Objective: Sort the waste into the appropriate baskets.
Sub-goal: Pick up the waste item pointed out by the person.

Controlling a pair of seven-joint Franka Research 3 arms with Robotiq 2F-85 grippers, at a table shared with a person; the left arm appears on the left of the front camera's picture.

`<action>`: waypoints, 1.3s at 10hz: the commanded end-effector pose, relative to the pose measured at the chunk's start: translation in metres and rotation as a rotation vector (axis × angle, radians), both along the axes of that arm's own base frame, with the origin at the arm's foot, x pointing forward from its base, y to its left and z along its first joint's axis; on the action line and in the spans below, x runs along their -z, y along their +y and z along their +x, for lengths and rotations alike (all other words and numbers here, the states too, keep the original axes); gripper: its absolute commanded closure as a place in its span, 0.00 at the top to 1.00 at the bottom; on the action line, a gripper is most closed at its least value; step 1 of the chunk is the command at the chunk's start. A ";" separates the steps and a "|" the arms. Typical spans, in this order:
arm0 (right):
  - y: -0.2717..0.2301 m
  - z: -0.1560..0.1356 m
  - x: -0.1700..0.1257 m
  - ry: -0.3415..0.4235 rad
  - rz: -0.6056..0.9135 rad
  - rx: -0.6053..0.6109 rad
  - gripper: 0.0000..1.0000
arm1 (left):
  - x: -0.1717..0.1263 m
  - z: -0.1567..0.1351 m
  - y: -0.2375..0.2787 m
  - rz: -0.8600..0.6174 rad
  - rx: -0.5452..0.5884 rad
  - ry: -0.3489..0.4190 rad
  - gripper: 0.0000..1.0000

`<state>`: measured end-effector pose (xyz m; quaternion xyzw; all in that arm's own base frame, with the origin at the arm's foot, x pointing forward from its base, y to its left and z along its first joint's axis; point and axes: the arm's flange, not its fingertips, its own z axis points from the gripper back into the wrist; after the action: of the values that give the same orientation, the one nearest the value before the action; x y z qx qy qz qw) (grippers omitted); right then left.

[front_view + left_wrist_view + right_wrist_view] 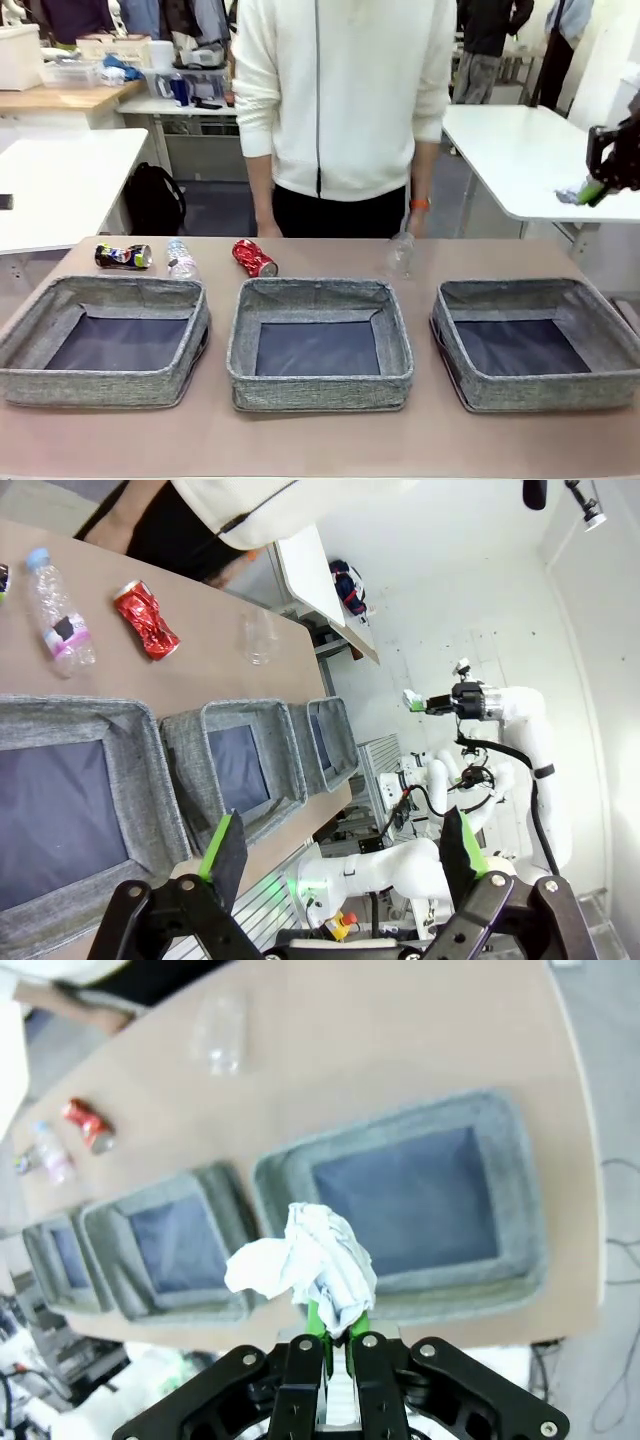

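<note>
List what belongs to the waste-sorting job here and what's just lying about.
Job:
- paper ball, pinched in the right fingers
- dark can
- plastic bottle
- red can
- clear container
- left basket, middle basket, right basket

Lying about:
- black backpack
- white table
- storage box

A black backpack (155,200) stands — upright — beside a white table (60,185).
</note>
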<state>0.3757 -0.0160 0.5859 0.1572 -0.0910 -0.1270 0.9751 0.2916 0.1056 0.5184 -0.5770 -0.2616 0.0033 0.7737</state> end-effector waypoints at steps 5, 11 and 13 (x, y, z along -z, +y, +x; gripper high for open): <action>0.000 0.000 0.000 0.000 0.000 0.000 0.00 | -0.001 0.002 -0.001 -0.009 0.003 -0.026 1.00; 0.168 -0.008 -0.169 0.194 -0.317 0.084 0.07 | -0.001 0.002 -0.001 -0.009 0.003 -0.026 1.00; 0.252 -0.014 -0.215 0.217 -0.297 0.091 0.07 | -0.001 0.002 -0.001 -0.009 0.003 -0.026 1.00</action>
<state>0.3304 0.2052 0.7676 -0.0098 -0.0308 -0.1628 0.9861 0.2924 0.1055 0.5179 -0.5769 -0.2605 0.0036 0.7742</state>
